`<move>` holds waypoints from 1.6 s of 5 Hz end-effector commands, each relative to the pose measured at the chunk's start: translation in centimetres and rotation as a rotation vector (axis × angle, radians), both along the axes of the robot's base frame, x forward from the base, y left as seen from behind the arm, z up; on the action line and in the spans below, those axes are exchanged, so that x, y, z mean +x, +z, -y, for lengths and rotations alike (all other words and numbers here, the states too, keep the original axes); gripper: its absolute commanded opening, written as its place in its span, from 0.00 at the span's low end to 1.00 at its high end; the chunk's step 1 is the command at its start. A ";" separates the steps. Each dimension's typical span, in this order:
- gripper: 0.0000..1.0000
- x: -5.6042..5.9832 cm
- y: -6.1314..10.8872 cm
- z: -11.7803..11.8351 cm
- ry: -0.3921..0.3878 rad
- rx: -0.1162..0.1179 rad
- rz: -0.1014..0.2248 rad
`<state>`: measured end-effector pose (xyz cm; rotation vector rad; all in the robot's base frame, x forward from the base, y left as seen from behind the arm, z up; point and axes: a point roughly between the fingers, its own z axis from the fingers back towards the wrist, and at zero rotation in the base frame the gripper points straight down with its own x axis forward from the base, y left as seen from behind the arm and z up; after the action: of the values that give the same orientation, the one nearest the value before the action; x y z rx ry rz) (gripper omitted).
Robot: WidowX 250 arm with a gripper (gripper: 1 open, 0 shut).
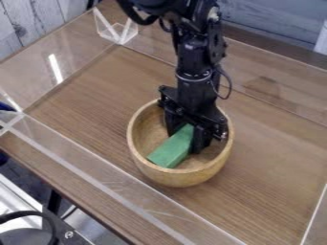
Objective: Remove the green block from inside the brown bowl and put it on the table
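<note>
Our claw (192,129) grips the green block (174,147) at its two o'clock end; lifting, it may pivot and catch the bowl (151,165).

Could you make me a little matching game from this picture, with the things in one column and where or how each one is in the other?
Things:
1. green block
2. brown bowl
3. gripper
4. table

Places or states:
a. wood-grain surface with clear walls along its edges
b. reaching down into the bowl, shut on the upper end of the bar
c. lying tilted inside the bowl
d. standing on the tabletop, near the front wall

Pairs: 1-c, 2-d, 3-b, 4-a
</note>
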<state>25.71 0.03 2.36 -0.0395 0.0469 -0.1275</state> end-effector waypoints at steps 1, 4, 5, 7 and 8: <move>0.00 0.4 0.0 0.1 0.015 0.001 0.018; 0.00 0.1 -0.6 0.6 0.017 -0.013 0.019; 0.00 -0.1 -0.7 0.7 0.009 -0.021 0.019; 0.00 -0.4 -0.3 0.9 0.034 -0.017 0.006; 0.00 0.1 0.1 1.0 0.041 0.002 -0.004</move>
<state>25.77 -0.86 2.36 -0.0409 0.0532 -0.0893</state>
